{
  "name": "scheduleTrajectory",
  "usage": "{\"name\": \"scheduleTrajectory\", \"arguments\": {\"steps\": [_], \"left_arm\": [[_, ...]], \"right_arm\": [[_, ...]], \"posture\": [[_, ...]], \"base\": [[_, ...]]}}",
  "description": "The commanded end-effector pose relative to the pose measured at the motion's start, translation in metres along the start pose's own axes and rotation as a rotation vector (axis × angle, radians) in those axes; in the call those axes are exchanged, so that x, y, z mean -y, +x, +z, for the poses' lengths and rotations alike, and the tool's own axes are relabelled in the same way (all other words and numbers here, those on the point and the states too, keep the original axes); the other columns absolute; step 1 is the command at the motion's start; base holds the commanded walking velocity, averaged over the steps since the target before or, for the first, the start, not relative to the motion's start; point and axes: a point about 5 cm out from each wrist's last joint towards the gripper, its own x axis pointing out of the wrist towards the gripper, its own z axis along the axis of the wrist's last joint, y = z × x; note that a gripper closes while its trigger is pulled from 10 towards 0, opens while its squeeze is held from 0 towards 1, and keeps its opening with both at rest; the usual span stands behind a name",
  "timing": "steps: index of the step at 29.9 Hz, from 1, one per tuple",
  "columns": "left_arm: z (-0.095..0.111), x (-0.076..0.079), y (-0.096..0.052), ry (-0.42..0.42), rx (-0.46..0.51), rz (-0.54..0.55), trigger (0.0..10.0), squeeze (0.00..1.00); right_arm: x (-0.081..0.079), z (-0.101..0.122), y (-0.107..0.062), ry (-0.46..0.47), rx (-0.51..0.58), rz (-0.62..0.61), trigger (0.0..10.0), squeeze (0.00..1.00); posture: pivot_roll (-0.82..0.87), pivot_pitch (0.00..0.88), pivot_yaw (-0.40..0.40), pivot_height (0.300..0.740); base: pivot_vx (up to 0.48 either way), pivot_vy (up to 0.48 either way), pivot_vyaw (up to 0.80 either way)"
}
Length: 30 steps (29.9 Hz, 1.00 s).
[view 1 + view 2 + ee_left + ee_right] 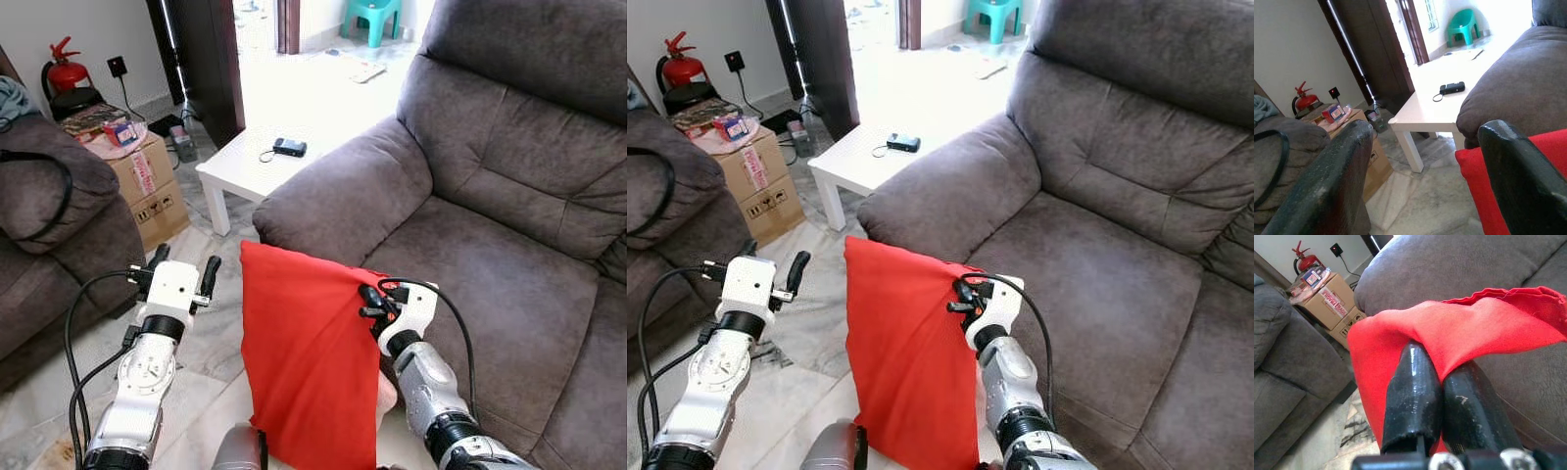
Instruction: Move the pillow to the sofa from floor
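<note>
Right gripper point(371, 302) fingers pinched together on the upper right edge of the red pillow point(309, 362), fabric bunched between them; fingertips hidden in the cloth. Pillow hangs upright against the front of the grey sofa point(490, 255) seat, its bottom cut off by the frame edge. Left gripper point(183, 269) beside the pillow, fingers spread, holding nothing. White side table point(257, 162) behind carries a small dark device point(289, 147), type unclear.

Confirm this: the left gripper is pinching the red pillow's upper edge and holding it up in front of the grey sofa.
Wrong arm. The right gripper pinches the red pillow at its upper edge before the grey sofa; the right wrist view shows its fingers shut on the fabric. The left gripper is open beside it.
</note>
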Motion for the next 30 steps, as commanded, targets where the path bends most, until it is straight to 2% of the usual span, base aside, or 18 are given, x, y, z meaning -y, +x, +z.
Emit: {"name": "scheduleTrajectory", "arguments": {"steps": [1, 5, 14, 30], "left_arm": [[-0.0007, 0.0004, 0.0012, 0.008, 0.003, -0.016, 10.0, 0.00], [-0.0004, 0.0010, 0.0021, 0.007, 0.005, -0.018, 10.0, 0.00], [-0.0011, 0.0015, 0.0021, 0.003, 0.007, -0.026, 10.0, 0.00], [0.0000, 0.0022, 0.0036, -0.002, 0.011, -0.033, 10.0, 0.00]], "right_arm": [[-0.0041, 0.0459, 0.0110, -0.051, 0.209, 0.032, 10.0, 0.00], [-0.0070, 0.0488, 0.0122, -0.051, 0.223, 0.048, 10.0, 0.00], [-0.0089, 0.0532, 0.0131, -0.059, 0.239, 0.067, 10.0, 0.00], [-0.0089, 0.0519, 0.0138, -0.061, 0.213, 0.080, 10.0, 0.00]], "posture": [[0.18, 0.000, -0.058, 0.681], [0.18, 0.000, -0.059, 0.685], [0.18, 0.000, -0.058, 0.739], [0.19, 0.000, -0.064, 0.740]], "base": [[0.000, 0.000, 0.00], [0.000, 0.000, 0.00], [0.000, 0.000, 0.00], [0.000, 0.000, 0.00]]}}
